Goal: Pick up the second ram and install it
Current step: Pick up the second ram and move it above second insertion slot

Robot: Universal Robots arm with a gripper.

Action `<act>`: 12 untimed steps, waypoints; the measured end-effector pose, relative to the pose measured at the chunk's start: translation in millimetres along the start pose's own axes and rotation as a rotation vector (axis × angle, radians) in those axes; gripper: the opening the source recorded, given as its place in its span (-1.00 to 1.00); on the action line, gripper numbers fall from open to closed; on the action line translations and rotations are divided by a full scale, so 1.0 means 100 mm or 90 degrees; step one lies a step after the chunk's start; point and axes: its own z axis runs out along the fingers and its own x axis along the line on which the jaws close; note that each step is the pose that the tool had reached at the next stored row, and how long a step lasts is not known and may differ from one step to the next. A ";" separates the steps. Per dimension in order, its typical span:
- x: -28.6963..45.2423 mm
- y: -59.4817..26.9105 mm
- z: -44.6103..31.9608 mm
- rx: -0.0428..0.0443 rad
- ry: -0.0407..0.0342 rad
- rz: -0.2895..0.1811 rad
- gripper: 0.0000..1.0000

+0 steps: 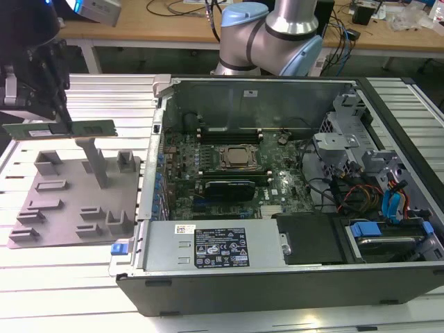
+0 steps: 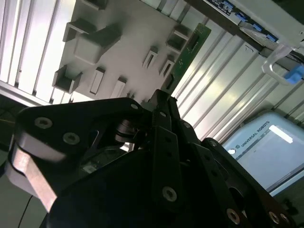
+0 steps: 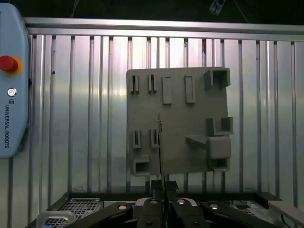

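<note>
Place: a robotics lab or workshop.
Arm: an industrial robot arm (image 1: 277, 35) stands behind the work.
Table: slatted aluminium table (image 1: 62, 277), of the kind used for mounting rigs.
Workpiece: an open PC case (image 1: 277, 284) lies on its side, its motherboard (image 1: 236, 173) bare.
Jig: a grey fixture plate (image 1: 69, 201) with slots and holders.
Pendant: a teach pendant (image 3: 12, 95) with a red button (image 3: 8, 63) lies on the table.
Background: a wooden bench (image 1: 173, 24) strewn with cables (image 1: 340, 35).

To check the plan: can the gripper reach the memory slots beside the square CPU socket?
Probably yes: the open black case leaves the slots uncovered, though the gripper holds the long green ram stick.
</note>
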 end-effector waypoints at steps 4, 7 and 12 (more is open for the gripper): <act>0.001 -0.120 -0.003 -0.0001 0.0000 0.000 -0.78; 0.002 -0.179 -0.003 -0.0002 0.0000 0.000 -0.78; 0.002 -0.246 -0.001 -0.0003 0.0000 0.000 -0.78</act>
